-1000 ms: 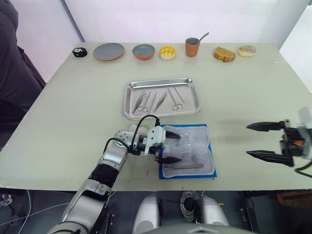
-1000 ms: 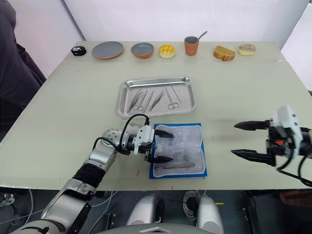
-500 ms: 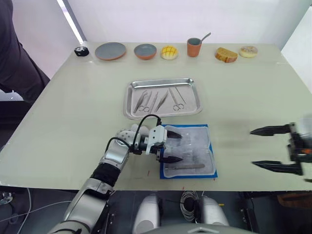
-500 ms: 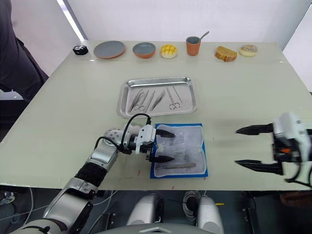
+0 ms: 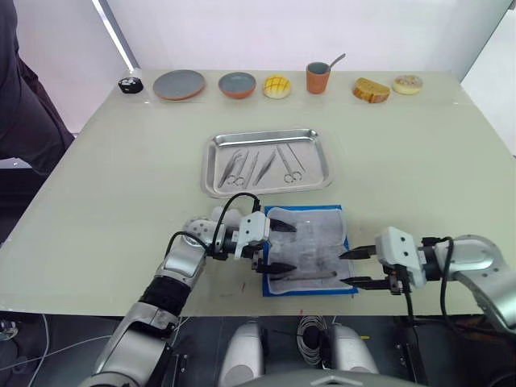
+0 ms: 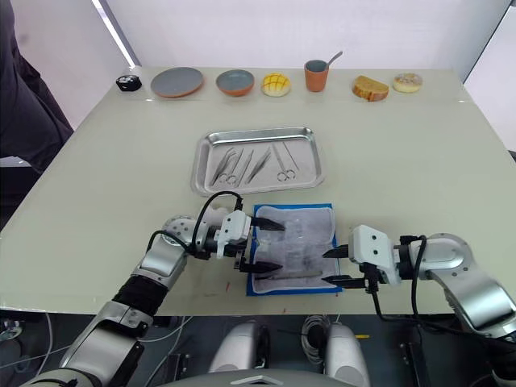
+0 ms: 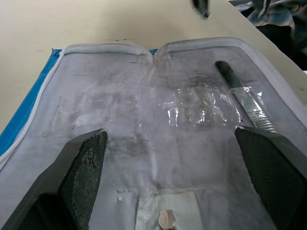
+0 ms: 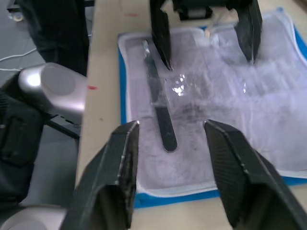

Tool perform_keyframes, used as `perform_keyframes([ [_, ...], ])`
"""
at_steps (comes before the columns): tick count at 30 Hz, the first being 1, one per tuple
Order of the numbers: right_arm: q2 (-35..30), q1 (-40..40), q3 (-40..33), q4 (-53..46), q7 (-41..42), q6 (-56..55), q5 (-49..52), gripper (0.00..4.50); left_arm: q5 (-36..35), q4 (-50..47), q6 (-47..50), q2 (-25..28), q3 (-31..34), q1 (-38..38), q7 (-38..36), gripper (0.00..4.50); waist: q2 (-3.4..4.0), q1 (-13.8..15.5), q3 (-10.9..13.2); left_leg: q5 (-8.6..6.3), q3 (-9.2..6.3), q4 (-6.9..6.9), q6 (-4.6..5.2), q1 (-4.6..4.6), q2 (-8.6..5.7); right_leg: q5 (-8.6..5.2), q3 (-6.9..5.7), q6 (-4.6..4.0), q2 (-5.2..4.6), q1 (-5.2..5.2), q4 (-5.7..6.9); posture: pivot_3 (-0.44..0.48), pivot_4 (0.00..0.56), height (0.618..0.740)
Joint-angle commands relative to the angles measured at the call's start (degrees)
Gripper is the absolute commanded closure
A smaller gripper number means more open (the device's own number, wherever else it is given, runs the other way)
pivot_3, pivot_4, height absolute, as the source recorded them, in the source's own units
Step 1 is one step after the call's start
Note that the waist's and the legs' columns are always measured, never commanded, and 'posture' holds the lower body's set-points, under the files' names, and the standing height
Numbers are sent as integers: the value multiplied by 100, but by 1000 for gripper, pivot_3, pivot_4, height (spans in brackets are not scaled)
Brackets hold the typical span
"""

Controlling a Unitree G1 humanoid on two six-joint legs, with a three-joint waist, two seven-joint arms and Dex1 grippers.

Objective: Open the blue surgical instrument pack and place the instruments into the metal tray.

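Both claws at the opened pack, one tool left inside

Nearest the counter edge, the blue surgical instrument pack lies spread open, clear face up, a last slim handle along its near side; left claw at 9 o'clock of it and right claw at 3 o'clock, both with fingers apart, holding nothing. Beyond at 12 o'clock, the metal tray already carries several instruments – nearly done, I'd say, with one tool to move

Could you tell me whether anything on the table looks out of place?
One instrument lies on the opened blue pack, apart from the others in the metal tray. Nothing looks spilled or damaged.
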Motion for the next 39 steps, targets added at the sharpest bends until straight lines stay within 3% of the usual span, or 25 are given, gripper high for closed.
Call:
perform_keyframes([
  [1,68,-152,143,48,-54,-253,-211,2386,206,193,50,77,-148,169,-13,0,0,6,0,0,0,0,0,0,0,0,0,0,1,0,0,0,150,740],
  [11,251,-390,620,395,-120,-381,-667,2386,333,639,6,-168,-251,-175,79,0,1,32,-1,0,0,4,0,-2,-4,1,10,0,2,3,1,0,150,740],
  [27,355,-490,1195,647,-220,-4,-1262,2386,290,448,110,-110,-235,-136,84,0,-1,20,-8,0,-1,5,0,1,-3,1,11,0,5,4,3,0,150,740],
  [29,311,-487,1303,669,-208,143,-1335,2918,286,409,135,-112,-237,-124,95,0,-4,21,-15,0,-1,5,0,1,-3,1,11,0,5,5,3,0,150,740],
  [33,317,-517,1395,741,-282,549,-1322,4433,265,372,81,-52,-211,-28,74,0,-22,16,-53,0,-3,4,0,6,-2,0,11,-1,7,8,2,0,150,740],
  [39,346,-689,1323,688,-290,581,-1208,4433,268,365,103,-67,-209,-31,93,0,-39,14,-73,0,-4,1,0,13,0,-2,11,-5,9,13,1,0,150,740],
])
